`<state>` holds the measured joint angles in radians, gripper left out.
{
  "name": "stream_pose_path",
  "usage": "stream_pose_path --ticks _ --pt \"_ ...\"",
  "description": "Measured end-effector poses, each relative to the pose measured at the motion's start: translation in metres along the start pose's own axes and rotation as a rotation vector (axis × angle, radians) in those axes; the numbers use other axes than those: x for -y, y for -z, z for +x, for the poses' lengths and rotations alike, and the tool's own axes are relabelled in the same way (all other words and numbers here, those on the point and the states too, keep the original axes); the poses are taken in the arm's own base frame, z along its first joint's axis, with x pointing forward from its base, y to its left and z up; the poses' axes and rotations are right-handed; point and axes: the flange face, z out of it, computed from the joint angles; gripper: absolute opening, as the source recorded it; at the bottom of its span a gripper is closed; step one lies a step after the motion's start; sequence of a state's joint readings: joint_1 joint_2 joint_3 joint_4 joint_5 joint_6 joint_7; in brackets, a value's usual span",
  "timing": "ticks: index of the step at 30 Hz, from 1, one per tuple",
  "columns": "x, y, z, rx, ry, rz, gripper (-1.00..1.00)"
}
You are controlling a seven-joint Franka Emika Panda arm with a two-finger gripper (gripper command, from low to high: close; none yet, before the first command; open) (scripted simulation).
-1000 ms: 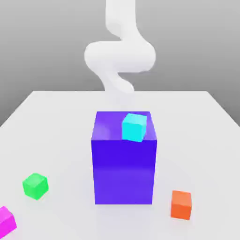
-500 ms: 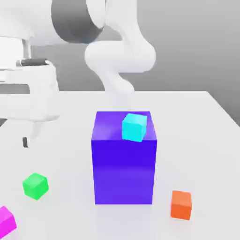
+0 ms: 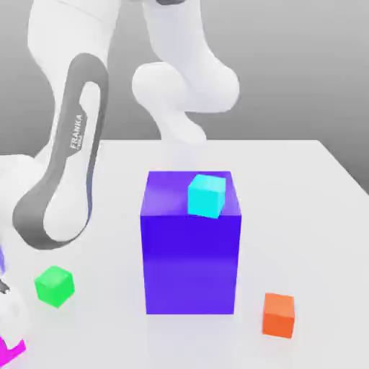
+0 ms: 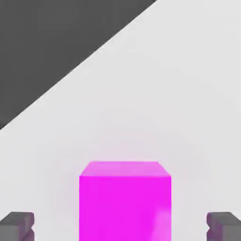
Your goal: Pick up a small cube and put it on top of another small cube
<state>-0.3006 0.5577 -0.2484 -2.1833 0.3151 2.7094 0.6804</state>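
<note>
One magenta cube (image 4: 125, 207) is flanked by the spread end effector (image 4: 120, 227).
A gap is left on each side of the cube, at the table's (image 3: 303, 238) near-left part in the exterior view. The green cube (image 3: 55, 286) is seen close by; farther right, a cyan cube (image 3: 207, 196) is carried by the tall blue block (image 3: 190, 252), with an orange cube (image 3: 278, 315) set beyond.

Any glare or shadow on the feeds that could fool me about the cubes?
Exterior view: soft sheen on the blue block. Hand view: pale patch low on the magenta cube, faint pink tint on the tabletop around it; no hard shadow.
</note>
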Motion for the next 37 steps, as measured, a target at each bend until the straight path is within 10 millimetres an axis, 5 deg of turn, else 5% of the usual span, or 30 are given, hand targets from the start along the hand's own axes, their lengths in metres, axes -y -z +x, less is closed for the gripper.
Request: stream_pose_path --ticks 6,10,28,34,35,37 --pt "0.0 -0.003 0.0 0.0 -0.001 -0.001 -1.0" --pt "-0.001 0.046 0.0 0.002 -0.001 0.0 -1.0" --pt "-0.121 0.106 -0.052 0.011 0.138 0.006 -1.0" --pt "-0.125 0.052 -0.057 0.001 0.154 -0.001 -1.0" --pt "-0.126 0.045 -0.058 0.001 0.155 -0.001 1.0" --pt "-0.126 0.045 -0.058 0.001 0.155 -0.001 1.0"
